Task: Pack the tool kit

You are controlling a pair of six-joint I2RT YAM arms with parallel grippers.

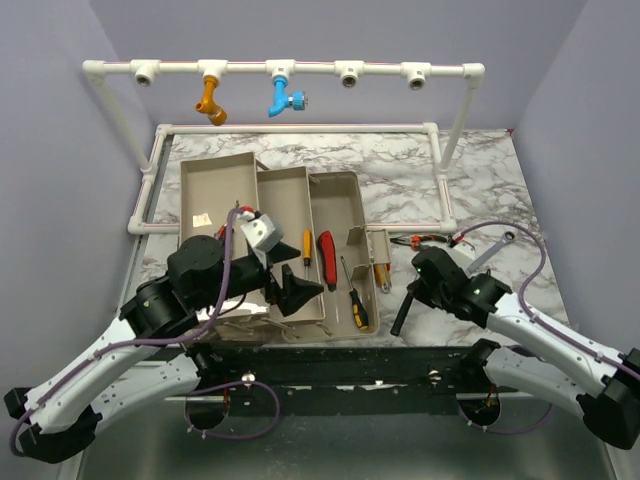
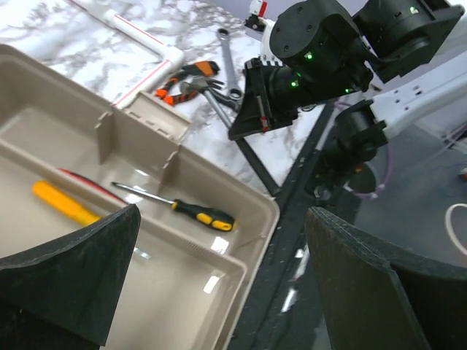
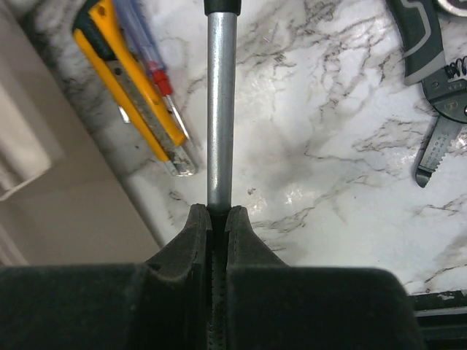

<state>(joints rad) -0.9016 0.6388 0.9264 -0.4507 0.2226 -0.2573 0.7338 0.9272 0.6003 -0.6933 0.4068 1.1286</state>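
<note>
**A:** Where is the tool kit (image 1: 222,185)?

**B:** We see it in the middle of the top view. Its beige trays lie open. A red tool (image 1: 327,258) and a yellow-and-black screwdriver (image 2: 201,214) are inside.

**A:** What are our two grippers doing?

**B:** Our right gripper (image 3: 217,211) is low in the middle of its own view. Its fingers are squeezed together on the silver shaft of a long tool (image 3: 221,109). The shaft runs straight up the picture to a black end at the top edge. In the top view, all this is just right of the trays. Our left gripper (image 2: 222,219) hangs over the trays with its fingers wide apart and nothing in them.

**A:** What could go wrong from here?

**B:** We think the shaft is smooth and round, and we hold it at one spot only. It could slide or spin in our fingers. If one end is heavy, it could dip down and pull the tool out.

**A:** Could we bump anything?

**B:** Yes. A yellow knife (image 3: 139,95) lies just left of the shaft, and pliers (image 3: 438,95) lie at the upper right. A swinging tool could knock them. The long tool could also catch on the tray wall. Our left gripper is over the trays too, so we might hit it on the way in.

**A:** Is the tool off the table?

**B:** We cannot tell.
</note>
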